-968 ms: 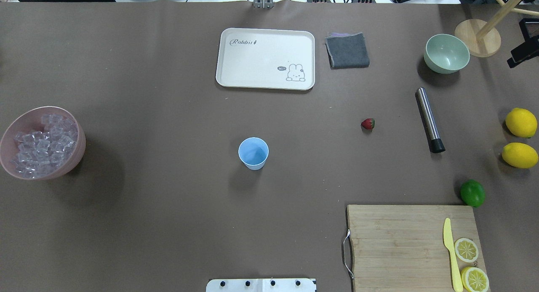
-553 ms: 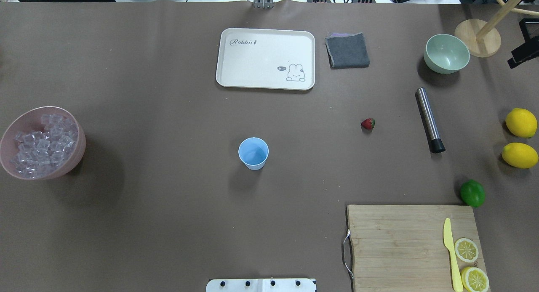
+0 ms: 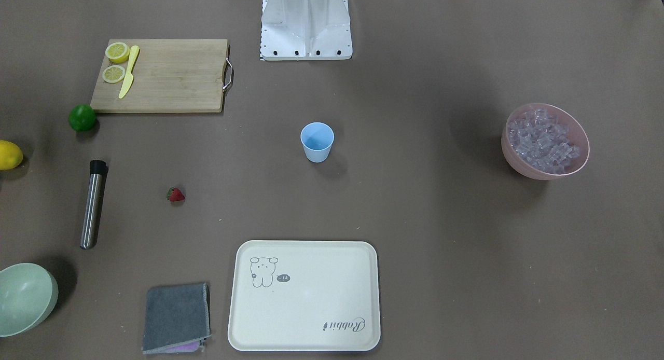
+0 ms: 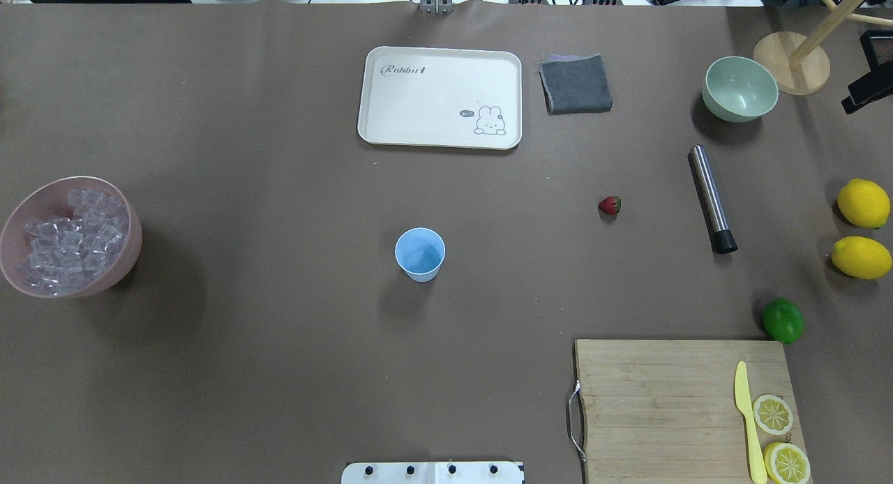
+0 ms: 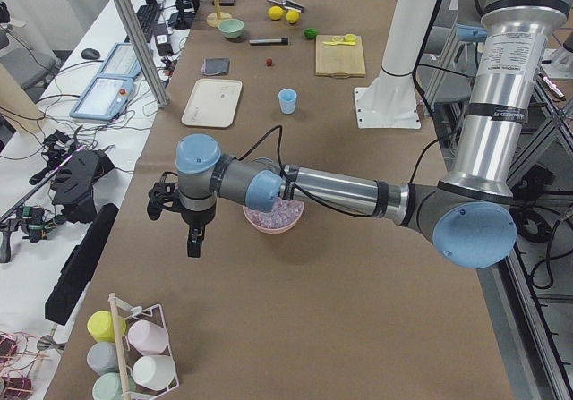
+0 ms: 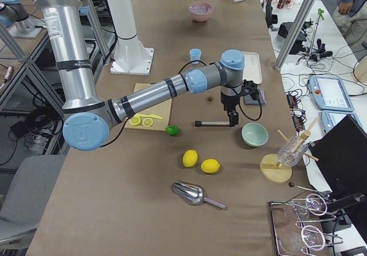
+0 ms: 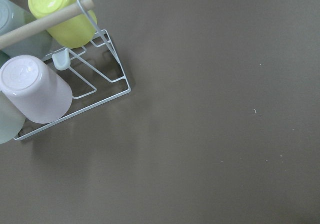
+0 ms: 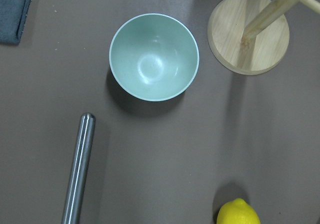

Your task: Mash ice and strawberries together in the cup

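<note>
Ice (image 4: pixel 66 236): heaped in a pink bowl (image 4: pixel 132 254) at the left end of the worktop (image 4: pixel 279 365).
Left gripper (image 5: pixel 192 250): hangs pointing down over bare worktop just past the bowl's left side, so the ice lies to its right. It is spread.
Left arm (image 5: pixel 340 190): stretched out high past the bowl's left side, wrist bent downward.
Cup (image 4: pixel 419 254): upright mid-worktop, empty, well apart from the bowl.
Strawberry (image 4: pixel 609 205): lies on the worktop right of the cup, between it and a metal rod (image 4: pixel 709 191).
Right gripper (image 6: pixel 232 118): points down near the rod's far end and a green bowl (image 4: pixel 739 88), with the strawberry to its left. It is spread.
Nearer arm: left for ice, right for strawberry.
</note>
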